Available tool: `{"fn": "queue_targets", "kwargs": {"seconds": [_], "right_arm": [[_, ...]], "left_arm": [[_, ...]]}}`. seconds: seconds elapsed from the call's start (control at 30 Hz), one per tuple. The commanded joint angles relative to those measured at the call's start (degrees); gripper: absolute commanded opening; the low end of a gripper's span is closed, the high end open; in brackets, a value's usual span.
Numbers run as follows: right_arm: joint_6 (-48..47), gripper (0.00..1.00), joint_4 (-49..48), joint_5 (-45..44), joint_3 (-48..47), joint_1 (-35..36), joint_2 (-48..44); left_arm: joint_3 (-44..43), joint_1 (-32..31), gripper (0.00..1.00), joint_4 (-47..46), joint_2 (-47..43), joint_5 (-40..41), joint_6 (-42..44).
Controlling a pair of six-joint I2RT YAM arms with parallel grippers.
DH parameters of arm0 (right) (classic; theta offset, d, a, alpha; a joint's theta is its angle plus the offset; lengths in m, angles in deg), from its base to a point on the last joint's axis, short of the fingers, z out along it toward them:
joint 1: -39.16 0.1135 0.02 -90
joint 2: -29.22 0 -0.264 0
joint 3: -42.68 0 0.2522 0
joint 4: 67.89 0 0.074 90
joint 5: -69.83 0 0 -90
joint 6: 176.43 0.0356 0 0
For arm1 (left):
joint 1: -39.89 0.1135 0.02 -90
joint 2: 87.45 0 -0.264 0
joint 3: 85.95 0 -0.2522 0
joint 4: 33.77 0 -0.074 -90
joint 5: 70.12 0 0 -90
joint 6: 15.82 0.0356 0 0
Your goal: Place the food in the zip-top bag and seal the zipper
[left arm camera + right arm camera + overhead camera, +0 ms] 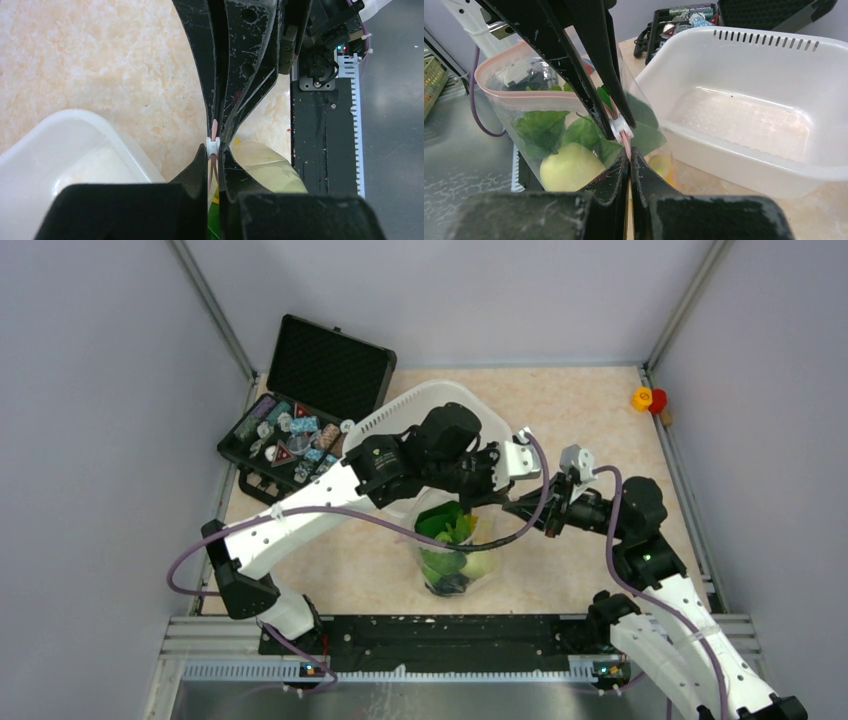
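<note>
Closest in, right pincer (628, 154) - jaws closed, nipping the end of the zipper (524, 94) just beside the white slider tab (618, 125). Left pincer (214, 152) comes in from the opposite side, jaws likewise closed on the tab itself, fingertips on either side of it; the two pincers nearly touch. Zip-top bag (455, 550) stands upright on the surface (100, 60), just in front of the white tub (749, 115) and between the arms. Food is inside: green bok choy leaves (544, 122), a pale green rounded piece (569, 167), something yellow (659, 164) low in the corner. Away from the tab the strip bows out in a loop, so the mouth reads as open; judged stage: loading done, sealing not yet run. To do it well: right pincer should act as anchor and keep the corner taut, left pincer should draw the tab along the line of the strip, level, without twisting - slack film or a leaf poking up into the track could jam the slider. Black case (300, 420) sits at the far left, not involved.
</note>
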Motion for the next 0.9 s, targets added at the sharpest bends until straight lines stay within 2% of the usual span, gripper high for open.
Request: {"fn": "queue_targets", "kwargs": {"seconds": [0.0,0.2,0.3,0.4,0.47,0.67,0.73,0.8,0.87], "right_arm": [[-0.24,0.00,-1.85,0.23,-2.75,0.21,-0.19],[0.65,0.00,-3.26,1.21,-2.84,0.28,0.56],[0.26,0.27,-1.72,1.36,-4.45,0.28,2.51],[-2.97,0.39,2.05,-0.62,-6.42,0.54,4.26],[-5.03,0.37,5.04,-0.77,-7.96,1.14,5.14],[-11.21,0.13,10.60,-0.96,-11.00,3.38,7.23],[-12.19,0.15,11.69,-0.76,-11.58,3.65,7.73],[-12.65,0.28,11.86,-0.40,-11.92,3.87,7.87],[-13.69,0.34,13.00,-0.89,-12.79,4.09,7.95]], "left_arm": [[0.89,0.12,0.00,2.22,-3.01,2.67,-0.61],[0.20,0.14,0.00,0.70,-2.75,0.03,-1.50],[-1.54,0.03,0.00,1.36,-1.55,-1.14,-1.71],[-2.37,0.11,0.00,2.01,-0.70,-1.44,-1.42],[-2.47,0.10,0.00,2.10,-0.68,-1.37,-1.42],[-2.64,0.07,0.00,2.18,-0.82,-0.98,-1.19],[-2.69,0.09,0.00,2.33,-0.77,-1.07,-0.98],[-2.86,0.10,0.00,2.79,-0.50,-1.19,-0.79],[-3.42,0.06,0.00,3.32,-0.02,-1.10,-0.67]]}}
